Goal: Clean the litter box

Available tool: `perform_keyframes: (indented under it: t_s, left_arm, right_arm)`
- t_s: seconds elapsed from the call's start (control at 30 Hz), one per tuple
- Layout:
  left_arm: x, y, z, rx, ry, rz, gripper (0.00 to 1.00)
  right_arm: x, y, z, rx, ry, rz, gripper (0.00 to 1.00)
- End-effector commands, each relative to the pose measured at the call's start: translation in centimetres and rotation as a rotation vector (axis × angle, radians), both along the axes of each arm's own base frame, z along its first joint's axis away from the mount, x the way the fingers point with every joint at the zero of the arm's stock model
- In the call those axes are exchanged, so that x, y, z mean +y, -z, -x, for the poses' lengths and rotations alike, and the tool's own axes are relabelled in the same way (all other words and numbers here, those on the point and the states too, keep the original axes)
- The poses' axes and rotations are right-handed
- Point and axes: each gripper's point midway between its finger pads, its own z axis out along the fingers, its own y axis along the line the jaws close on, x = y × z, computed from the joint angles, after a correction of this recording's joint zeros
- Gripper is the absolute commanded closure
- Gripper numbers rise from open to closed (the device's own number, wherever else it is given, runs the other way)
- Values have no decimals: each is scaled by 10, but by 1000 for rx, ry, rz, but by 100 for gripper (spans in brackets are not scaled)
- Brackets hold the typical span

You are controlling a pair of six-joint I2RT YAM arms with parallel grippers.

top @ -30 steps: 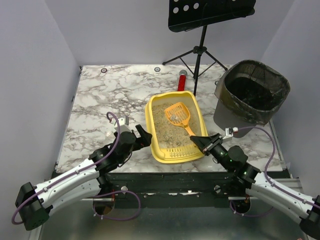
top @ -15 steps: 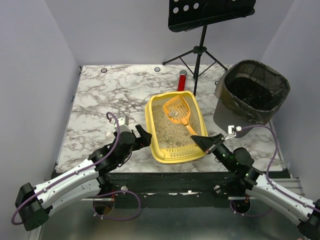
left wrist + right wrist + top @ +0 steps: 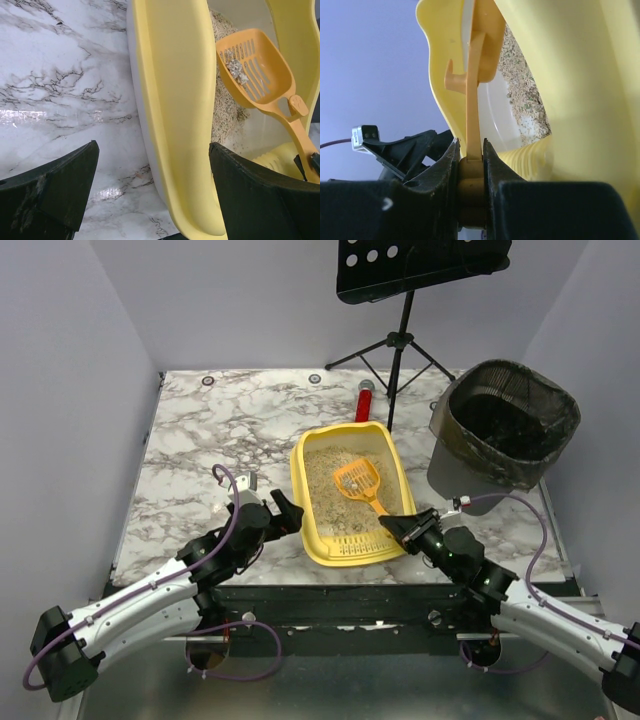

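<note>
With the litter box (image 3: 300,478) at the front of the tabletop (image 3: 200,430), left gripper (image 3: 288,512) spread around its left wall and right gripper (image 3: 394,525) pinching the handle end of the slotted scoop (image 3: 357,480), the loaded scoop may pivot in that narrow pinch and spill its clump short of the mesh bin (image 3: 505,425).

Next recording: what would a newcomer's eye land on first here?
The yellow litter box near the front edge of the table, with the right gripper shut on the handle of an orange slotted scoop that holds a grey clump. The left gripper stands open astride the box's left wall.
</note>
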Motion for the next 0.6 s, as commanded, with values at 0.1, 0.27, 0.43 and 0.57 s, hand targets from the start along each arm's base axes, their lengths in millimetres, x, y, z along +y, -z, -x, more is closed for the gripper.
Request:
perform_keyframes:
  t_s: [0.1,0.27,0.43,0.57]
  left_arm:
    - [1,2,-3,-9,-9,0,1]
    - [-2,3,-5,-1,-2,-17,1]
    - [-2,5,-5,2,-4,-17,1]
    - [0,5,-4,-6,-6,-10,1]
  right_arm:
    - [-22,4,-2,155,128,11,100]
    - [-2,-25,-2,32,34,-64,100]
    - [2,-26,0,-35,2,-131,100]
    - [-3,-37,1,-113,7,-135,100]
